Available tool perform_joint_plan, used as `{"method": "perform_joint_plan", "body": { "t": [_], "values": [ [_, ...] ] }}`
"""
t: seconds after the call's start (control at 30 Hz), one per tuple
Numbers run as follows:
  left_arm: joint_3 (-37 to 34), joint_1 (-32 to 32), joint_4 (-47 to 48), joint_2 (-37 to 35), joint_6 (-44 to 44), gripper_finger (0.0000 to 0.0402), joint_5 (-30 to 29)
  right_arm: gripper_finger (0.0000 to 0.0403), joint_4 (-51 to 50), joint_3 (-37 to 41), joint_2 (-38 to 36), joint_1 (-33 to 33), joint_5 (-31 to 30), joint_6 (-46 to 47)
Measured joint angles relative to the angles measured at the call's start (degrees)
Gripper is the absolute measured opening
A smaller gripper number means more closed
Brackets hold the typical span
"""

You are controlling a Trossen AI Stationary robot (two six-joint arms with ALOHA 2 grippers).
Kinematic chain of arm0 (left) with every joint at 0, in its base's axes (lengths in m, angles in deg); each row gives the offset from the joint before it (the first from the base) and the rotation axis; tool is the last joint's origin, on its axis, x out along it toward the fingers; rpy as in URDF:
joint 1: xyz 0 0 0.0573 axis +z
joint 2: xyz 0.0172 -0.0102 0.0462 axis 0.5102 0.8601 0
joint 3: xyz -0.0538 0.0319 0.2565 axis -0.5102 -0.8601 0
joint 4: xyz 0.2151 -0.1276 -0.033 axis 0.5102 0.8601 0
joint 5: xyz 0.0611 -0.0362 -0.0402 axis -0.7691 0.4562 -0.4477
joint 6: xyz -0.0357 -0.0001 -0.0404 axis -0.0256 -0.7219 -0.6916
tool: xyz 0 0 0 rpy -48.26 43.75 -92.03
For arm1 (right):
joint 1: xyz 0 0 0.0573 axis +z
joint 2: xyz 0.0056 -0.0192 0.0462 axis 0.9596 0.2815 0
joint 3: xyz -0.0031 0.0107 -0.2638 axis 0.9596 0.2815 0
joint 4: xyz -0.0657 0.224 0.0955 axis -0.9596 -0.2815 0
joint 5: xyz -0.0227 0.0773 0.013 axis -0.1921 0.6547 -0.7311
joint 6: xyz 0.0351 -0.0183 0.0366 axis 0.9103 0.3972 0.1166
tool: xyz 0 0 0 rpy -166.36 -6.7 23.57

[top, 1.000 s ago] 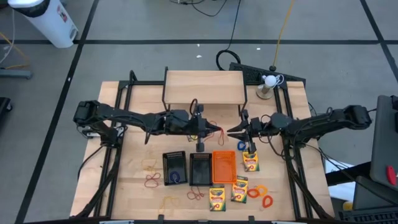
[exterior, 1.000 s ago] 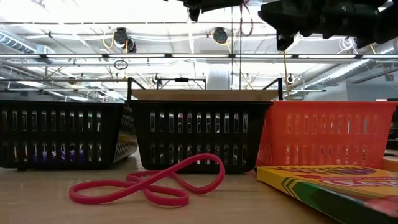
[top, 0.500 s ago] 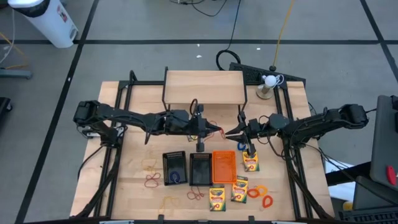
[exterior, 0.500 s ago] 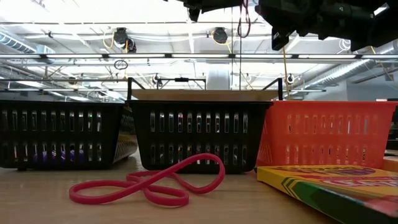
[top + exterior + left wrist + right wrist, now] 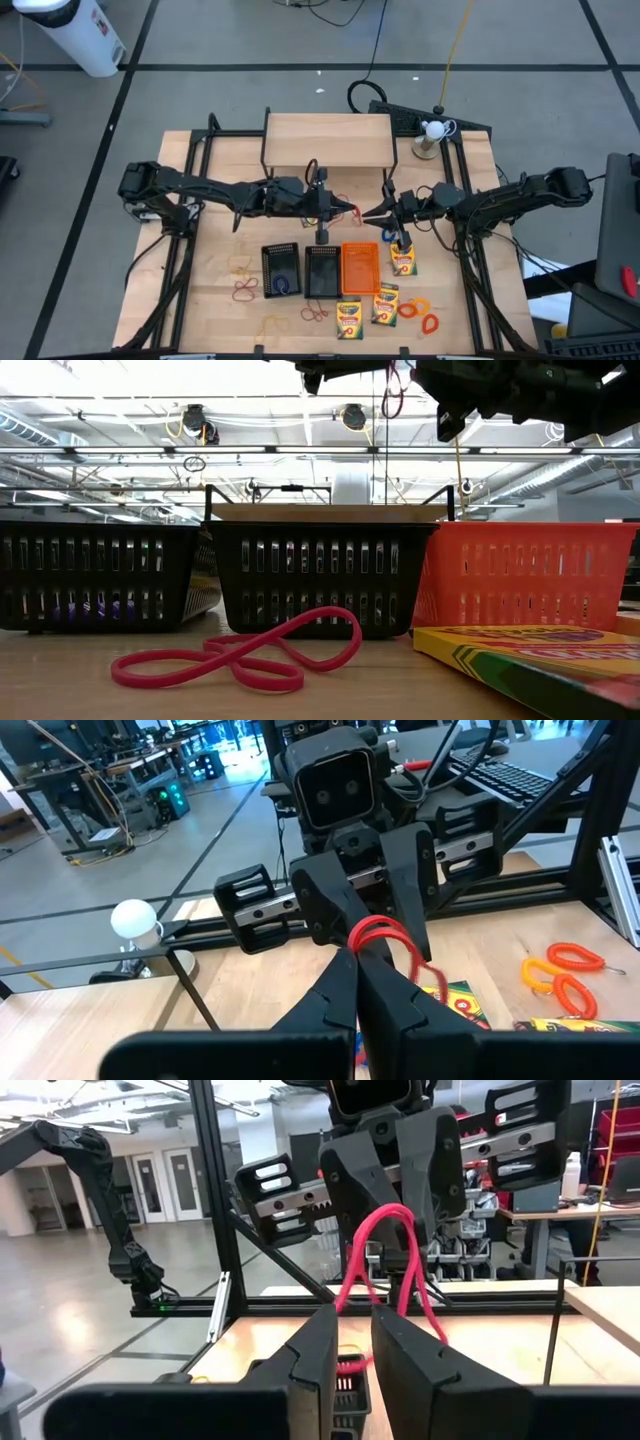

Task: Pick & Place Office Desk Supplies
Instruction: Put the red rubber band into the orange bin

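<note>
Two dark arms meet above mesh trays, mid-worktop. Left tool [image 5: 350, 211] pinched together on thin red rubber band [image 5: 385, 1265]; right tool [image 5: 368, 213] part open around same band, apparently handover, before drop toward orange mesh tray [image 5: 360, 268].

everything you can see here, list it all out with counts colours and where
wooden shelf: 1, light wood, table's far side
white ball: 1, on a stand, far right corner
black trays: 2, side by side, table middle; the left one holds a blue band
orange tray: 1, right of the black trays
crayon boxes: 3, yellow and green, one right of the orange tray, two nearer the front
loose rubber bands: several, red front left, orange front right
red rubber band: 1, in the air between the hands
left hand: shut on the red rubber band
right hand: facing it, at the same band
</note>
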Motion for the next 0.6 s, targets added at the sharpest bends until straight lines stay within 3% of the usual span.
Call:
{"method": "perform_joint_plan", "body": {
  "t": [0.6],
  "values": [
    [0.0, 0.0, 0.0, 0.0, 0.0, 0.0, 0.0, 0.0059, 0.0, 0.0, 0.0, 0.0, 2.7, 1.5]
  ]
}}
